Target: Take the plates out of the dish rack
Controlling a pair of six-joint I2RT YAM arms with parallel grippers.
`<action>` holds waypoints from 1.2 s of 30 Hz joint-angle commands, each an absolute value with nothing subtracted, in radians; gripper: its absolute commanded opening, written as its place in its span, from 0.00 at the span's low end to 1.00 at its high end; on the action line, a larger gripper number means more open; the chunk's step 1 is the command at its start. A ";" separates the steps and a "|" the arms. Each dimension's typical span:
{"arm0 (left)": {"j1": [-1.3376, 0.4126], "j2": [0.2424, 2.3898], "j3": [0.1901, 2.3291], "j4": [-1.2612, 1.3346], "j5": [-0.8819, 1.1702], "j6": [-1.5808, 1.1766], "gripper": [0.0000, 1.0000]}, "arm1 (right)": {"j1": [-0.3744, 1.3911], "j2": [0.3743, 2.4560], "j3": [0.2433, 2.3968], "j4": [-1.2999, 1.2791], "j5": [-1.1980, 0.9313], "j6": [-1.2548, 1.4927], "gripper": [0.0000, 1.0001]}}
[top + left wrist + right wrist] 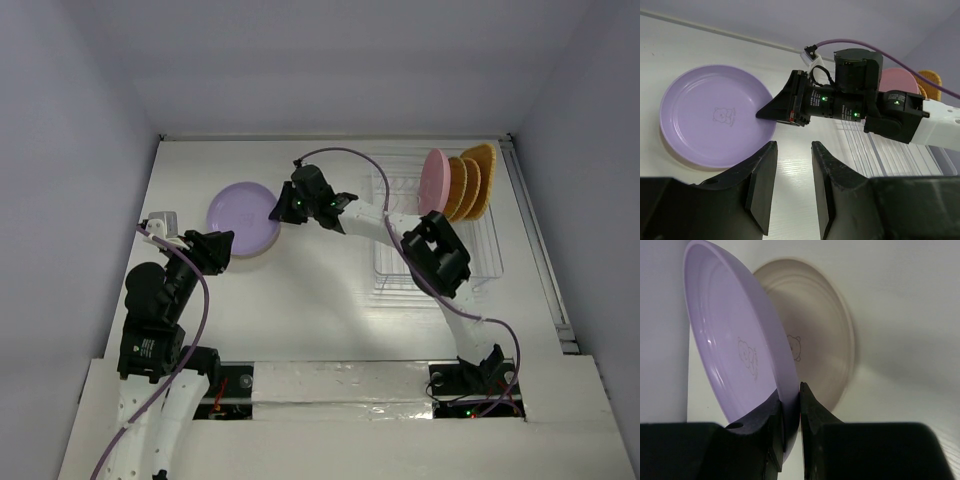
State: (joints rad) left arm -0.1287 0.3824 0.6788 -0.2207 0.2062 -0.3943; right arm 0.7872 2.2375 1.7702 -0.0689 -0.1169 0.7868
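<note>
My right gripper (276, 211) (791, 395) is shut on the rim of the lavender plate (243, 218) (735, 340). It holds that plate tilted just above the cream plate (825, 340), which lies flat on the table at the left. My left gripper (222, 245) (792, 170) is open and empty, just in front of the lavender plate (715, 115). The white wire dish rack (480, 250) (900, 155) stands at the right. A pink plate (434, 182) and orange woven plates (470, 187) stand upright at its far end.
The right arm (380, 222) stretches from the rack across to the left. White walls close in the table at the back and sides. The table's right edge runs just past the rack.
</note>
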 commanded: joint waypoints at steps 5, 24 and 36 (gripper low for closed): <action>-0.123 0.379 0.669 -0.172 0.213 -0.396 0.31 | 0.805 2.292 1.865 0.003 -0.164 0.838 0.18; -0.123 0.373 0.670 -0.172 0.212 -0.394 0.31 | 0.805 2.212 1.838 -0.109 -0.049 0.720 0.68; -0.123 0.368 0.670 -0.175 0.210 -0.394 0.31 | 0.767 1.821 1.568 -0.170 0.356 0.519 0.00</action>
